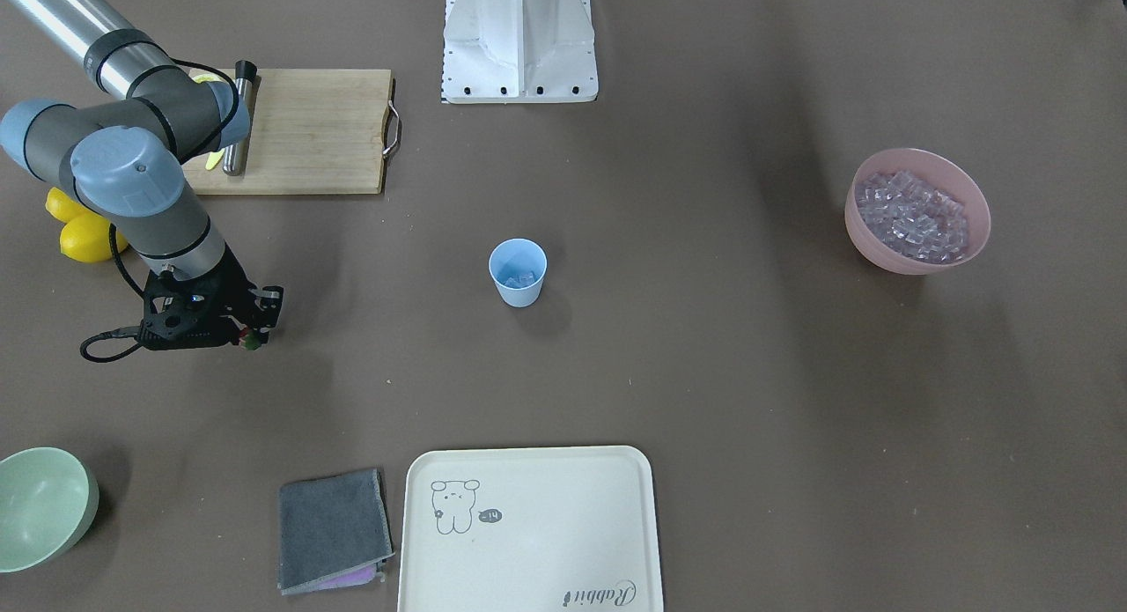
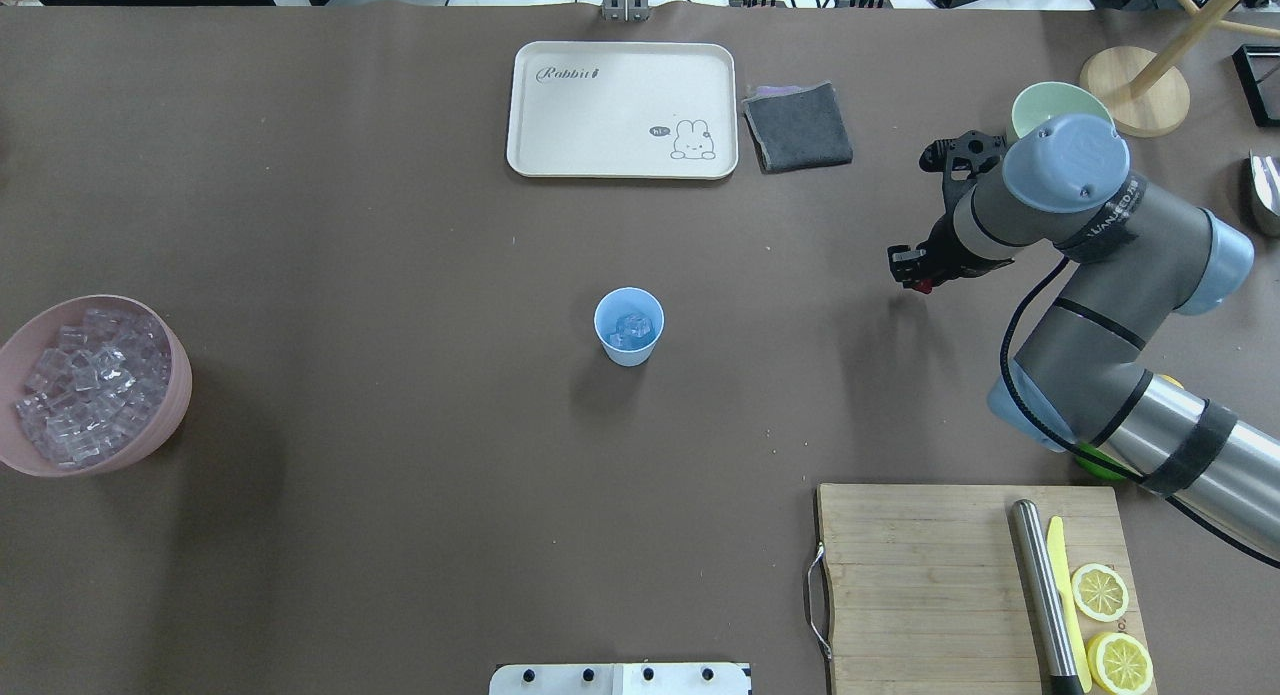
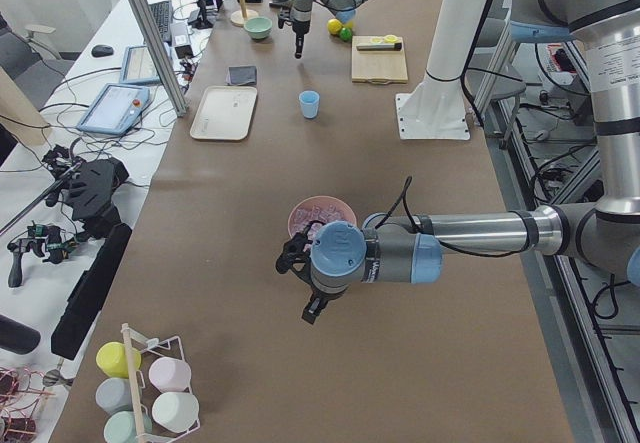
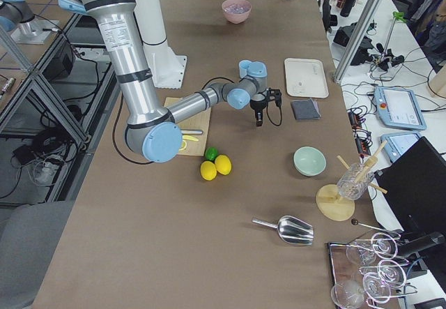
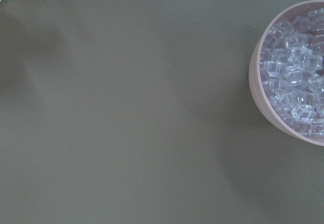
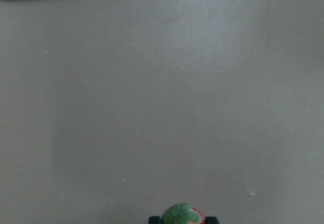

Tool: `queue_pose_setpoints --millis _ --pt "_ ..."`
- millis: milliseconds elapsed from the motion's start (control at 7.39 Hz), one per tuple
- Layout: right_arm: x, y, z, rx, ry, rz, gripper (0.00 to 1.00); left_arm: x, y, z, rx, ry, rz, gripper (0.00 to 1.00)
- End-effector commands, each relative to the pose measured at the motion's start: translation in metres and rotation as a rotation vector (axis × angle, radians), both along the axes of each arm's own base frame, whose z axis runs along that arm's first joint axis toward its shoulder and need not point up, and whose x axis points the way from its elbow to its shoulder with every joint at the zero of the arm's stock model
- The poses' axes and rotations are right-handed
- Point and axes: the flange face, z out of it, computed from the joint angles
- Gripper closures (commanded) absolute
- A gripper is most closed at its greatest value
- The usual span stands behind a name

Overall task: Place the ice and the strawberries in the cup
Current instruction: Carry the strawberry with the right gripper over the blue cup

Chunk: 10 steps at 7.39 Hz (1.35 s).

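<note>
Cup [image 2: 628, 353]: small light-blue tapered tumbler, no handle, upright, mouth open, mid-table, standing alone.
Ice [image 2: 634, 326]: few clear glassy cubes at cup's bottom. Far larger heap of same cubes fills pink bowl [image 1: 880, 251] on robot's left side, well apart from cup.
Strawberry [image 6: 181, 215]: tiny, dark red, green leafy top. Pinched between fingertips of right gripper [image 1: 253, 335], above bare table on robot's right side, well apart from cup.
</note>
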Motion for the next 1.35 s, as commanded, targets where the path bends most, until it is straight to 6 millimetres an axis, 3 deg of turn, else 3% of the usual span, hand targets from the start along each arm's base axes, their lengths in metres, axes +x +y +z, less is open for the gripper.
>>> queue_pose_setpoints --millis 0,135,541,947,1082,1218 --pt "-0.013 -0.011 -0.076 -0.001 -0.054 0.054 1.0 0.0 0.0 -0.001 0.001 0.0 0.0 0.0" --pt "-0.017 -0.008 -0.113 0.046 -0.099 0.049 1.0 0.0 0.0 0.0 0.0 0.0 0.0 0.0" --pt "-0.081 0.038 -0.221 0.043 -0.249 0.039 1.0 0.0 -0.001 -0.001 0.003 0.0 0.002 0.0" --pt "-0.135 0.074 -0.271 0.046 -0.233 0.088 1.0 0.0 -0.001 -0.002 0.007 -0.001 0.001 0.0" --pt "-0.151 0.082 -0.276 0.044 -0.212 0.118 1.0 0.0 0.0 -0.002 0.006 -0.001 0.001 0.0" --pt "-0.152 0.082 -0.276 0.046 -0.211 0.122 1.0 0.0 -0.001 -0.001 0.006 -0.001 0.001 0.0"
